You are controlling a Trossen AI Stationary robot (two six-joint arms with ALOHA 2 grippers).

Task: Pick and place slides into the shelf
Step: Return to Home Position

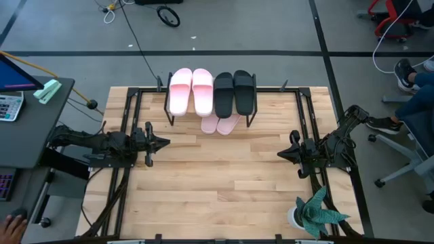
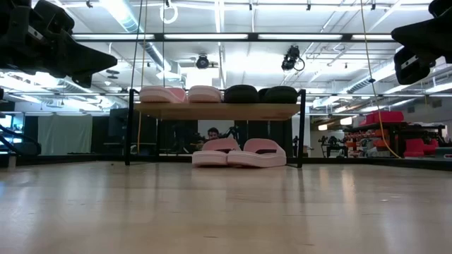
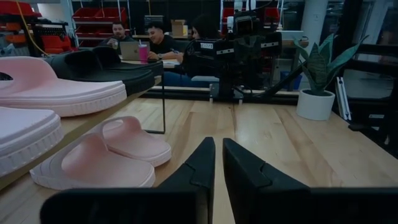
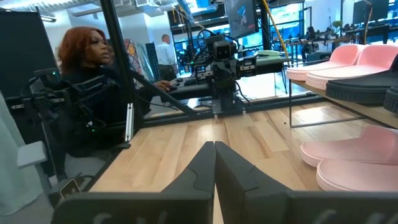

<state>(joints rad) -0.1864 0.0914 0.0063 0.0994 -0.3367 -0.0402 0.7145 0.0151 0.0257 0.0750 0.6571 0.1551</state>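
The shelf (image 1: 211, 108) stands at the table's far middle, a wooden board on a thin black frame. On its top board lie two pink slides (image 1: 191, 90) and two black slides (image 1: 234, 92), soles down. Two more pink slides (image 1: 221, 123) rest on the table under the shelf, also seen in the low view (image 2: 240, 153). My left gripper (image 1: 165, 143) hovers at the table's left, shut and holding nothing; the left wrist view shows its fingertips (image 3: 216, 148) nearly together. My right gripper (image 1: 281, 154) hovers at the table's right, shut and holding nothing, its fingertips (image 4: 215, 147) together.
A potted plant (image 1: 314, 213) in a white pot stands at the table's near right corner. Black rails (image 1: 126, 129) run along both table sides. People sit beyond the table's left and right sides. Bare wood (image 1: 224, 176) lies between the arms.
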